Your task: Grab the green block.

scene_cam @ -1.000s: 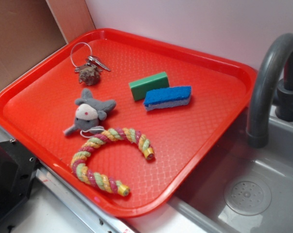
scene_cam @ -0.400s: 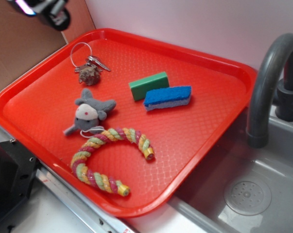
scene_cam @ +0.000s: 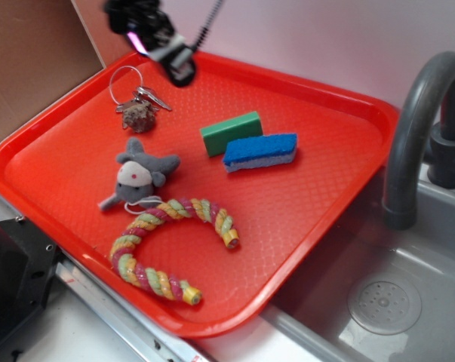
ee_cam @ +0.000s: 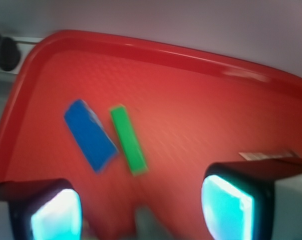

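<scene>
**A:** So where are we at? We've got the small solid green rectangular block (scene_cam: 231,133) lying flat on the red textured plastic tray (scene_cam: 318,188), a bit toward the back, nothing gripping it. Right beside it on the side nearer the grey curved faucet (scene_cam: 416,128) is the blue-topped sponge with the pale underside (scene_cam: 260,151) (from the exterior view their near corners look like they're touching or just about, we can't tell which).

**B:** Yep, and the black robot gripper (scene_cam: 178,64) is up over the tray's far left corner, well apart from the block. In the wrist view we see both fingers (ee_cam: 226,205) spread wide with a clear gap between them and nothing in it. The green block (ee_cam: 128,139) and sponge (ee_cam: 89,134) sit ahead of the fingers there, side by side, pretty blurry.

**A:** Rest of the tray: a metal key ring with keys and a brownish charm (scene_cam: 136,102) near the back left, a grey plush mouse toy (scene_cam: 136,179) in the middle left, and a curved multicoloured braided rope toy (scene_cam: 170,245) at the front. Grey sink basin (scene_cam: 378,302) off to the right.
</scene>
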You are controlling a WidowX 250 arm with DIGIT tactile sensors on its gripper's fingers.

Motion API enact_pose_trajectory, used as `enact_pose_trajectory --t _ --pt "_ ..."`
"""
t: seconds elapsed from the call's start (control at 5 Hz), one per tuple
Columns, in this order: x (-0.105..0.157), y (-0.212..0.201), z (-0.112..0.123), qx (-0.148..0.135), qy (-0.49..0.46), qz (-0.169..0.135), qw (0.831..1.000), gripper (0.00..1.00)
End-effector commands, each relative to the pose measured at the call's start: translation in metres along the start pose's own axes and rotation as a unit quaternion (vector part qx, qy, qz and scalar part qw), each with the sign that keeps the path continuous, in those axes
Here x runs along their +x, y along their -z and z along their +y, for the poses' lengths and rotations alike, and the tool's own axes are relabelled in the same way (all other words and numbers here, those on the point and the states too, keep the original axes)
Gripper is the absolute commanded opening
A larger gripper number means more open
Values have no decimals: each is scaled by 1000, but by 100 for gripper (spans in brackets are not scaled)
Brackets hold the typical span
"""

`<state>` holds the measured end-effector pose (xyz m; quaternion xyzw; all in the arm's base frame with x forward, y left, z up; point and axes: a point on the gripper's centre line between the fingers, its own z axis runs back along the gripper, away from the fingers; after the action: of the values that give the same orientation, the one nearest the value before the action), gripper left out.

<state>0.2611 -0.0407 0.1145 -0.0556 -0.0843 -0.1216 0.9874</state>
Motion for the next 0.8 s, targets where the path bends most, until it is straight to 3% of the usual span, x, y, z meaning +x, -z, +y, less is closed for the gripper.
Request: enact_pose_trajectory --t 0.0,0.2,0.4,0.6 --pt "33 33 -4 0 44 4 999 100" --pt "35 49 -8 -4 58 21 998 100" --pt "32 61 -18 -25 81 27 996 100" --pt "29 70 -27 -19 86 40 995 100"
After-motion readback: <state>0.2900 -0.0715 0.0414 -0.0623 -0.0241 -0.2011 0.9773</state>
